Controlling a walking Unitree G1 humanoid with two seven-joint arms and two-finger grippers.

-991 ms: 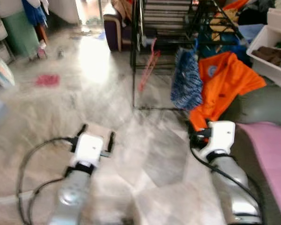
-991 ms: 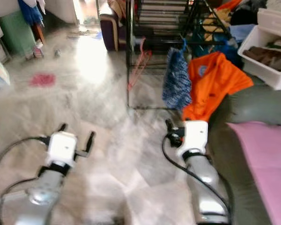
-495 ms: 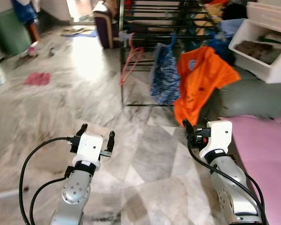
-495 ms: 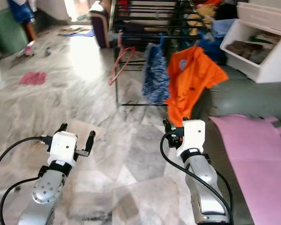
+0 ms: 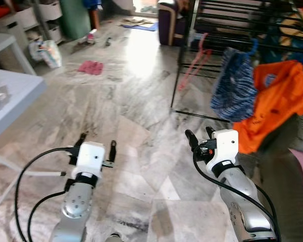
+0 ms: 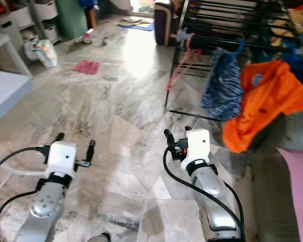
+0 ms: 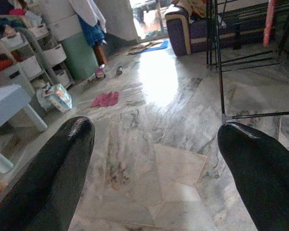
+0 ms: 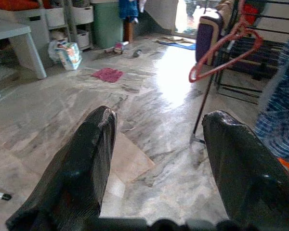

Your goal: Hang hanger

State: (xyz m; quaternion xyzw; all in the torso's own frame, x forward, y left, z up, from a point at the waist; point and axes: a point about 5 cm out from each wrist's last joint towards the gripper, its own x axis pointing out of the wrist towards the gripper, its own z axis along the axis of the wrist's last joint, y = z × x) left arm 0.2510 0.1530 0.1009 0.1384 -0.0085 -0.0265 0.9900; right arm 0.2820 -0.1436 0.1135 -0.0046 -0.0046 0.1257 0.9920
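pink hanger (image 5: 193,61); two empty tools

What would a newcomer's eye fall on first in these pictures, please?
Probably the bright orange shirt draped on the black drying rack ahead to the right, beside a blue patterned garment. A pink hanger dangles from the rack's left end. Nearer, both grippers, left and right, hover open over the marble floor.

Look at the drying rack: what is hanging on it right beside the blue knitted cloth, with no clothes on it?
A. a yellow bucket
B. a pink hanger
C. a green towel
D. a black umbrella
B. A bare pink hanger hangs from the black drying rack next to the blue knitted cloth; both end effectors, left and right, are open and hold nothing.
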